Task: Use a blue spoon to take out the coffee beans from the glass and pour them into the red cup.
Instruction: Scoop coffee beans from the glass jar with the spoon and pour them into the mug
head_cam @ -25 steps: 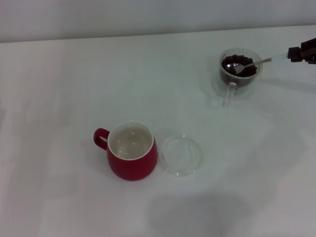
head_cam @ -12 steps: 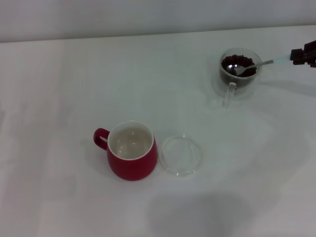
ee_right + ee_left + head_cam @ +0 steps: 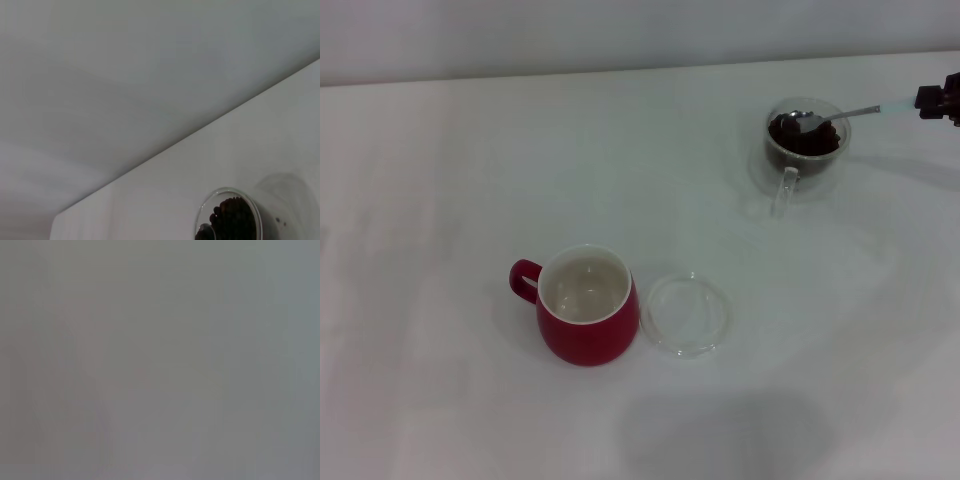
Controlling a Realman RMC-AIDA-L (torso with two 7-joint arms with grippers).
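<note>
Judged from how things lie, the job is barely under way: no beans have reached their goal yet.

Nearest the robot, at about seven o'clock on the white table [image 3: 440,400], stands the red cup [image 3: 587,322]. It is round-bellied, its loop handle turned to nine o'clock, and its white inside shows no beans. Just beside it, at its three o'clock, lies a flat clear saucer [image 3: 687,314], bare.

Well apart from these, far off at about one o'clock, sits the glass [image 3: 805,148], thick-walled and clear, its handle pointing back toward six o'clock. The coffee beans [image 3: 807,135] heap dark inside it, nearly to the rim. The blue spoon [image 3: 840,114] lies across the rim, its shiny bowl over the heap and its pale handle running out toward three o'clock.

There, at the edge of the head view, the right gripper [image 3: 938,102] has the handle's end clamped in its fingers. Whether the bowl carries beans I cannot tell. Left to do: lift a load, carry it to the cup, tip it in. The left gripper is not seen.
</note>
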